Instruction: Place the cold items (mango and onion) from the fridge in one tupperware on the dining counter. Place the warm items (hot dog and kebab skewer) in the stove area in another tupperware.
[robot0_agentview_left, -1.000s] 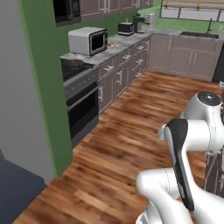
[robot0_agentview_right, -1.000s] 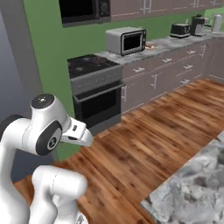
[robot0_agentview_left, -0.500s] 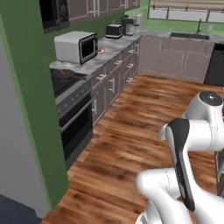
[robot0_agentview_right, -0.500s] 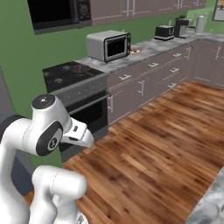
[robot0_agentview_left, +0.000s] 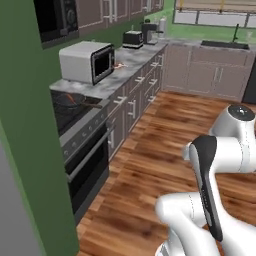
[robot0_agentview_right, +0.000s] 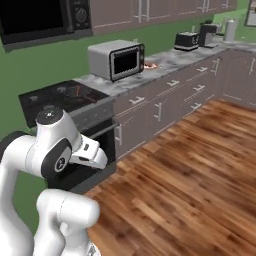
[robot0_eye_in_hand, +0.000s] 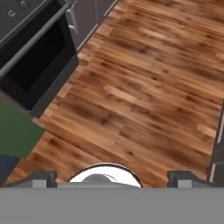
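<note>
The black stove (robot0_agentview_left: 75, 107) stands against the left wall, also seen as the stove (robot0_agentview_right: 65, 95) in the right base view. A dark pan (robot0_agentview_left: 70, 99) sits on it with something reddish inside, too small to name. Another small reddish item (robot0_agentview_right: 150, 65) lies on the counter just right of the microwave. My gripper (robot0_eye_in_hand: 113, 178) hangs open over the wooden floor with nothing between its fingers. The oven door (robot0_eye_in_hand: 35, 65) lies to its upper left in the hand view.
A white microwave (robot0_agentview_left: 87, 61) stands on the marble counter beyond the stove, with a toaster (robot0_agentview_left: 132, 38) further along. A green wall (robot0_agentview_left: 25, 150) juts out close on the left. Wooden floor (robot0_agentview_left: 160, 135) stretches ahead toward the far cabinets.
The whole picture has shifted: the base has moved along the kitchen, so the stove and microwave now look closer and larger. The arm's pose is unchanged.
</note>
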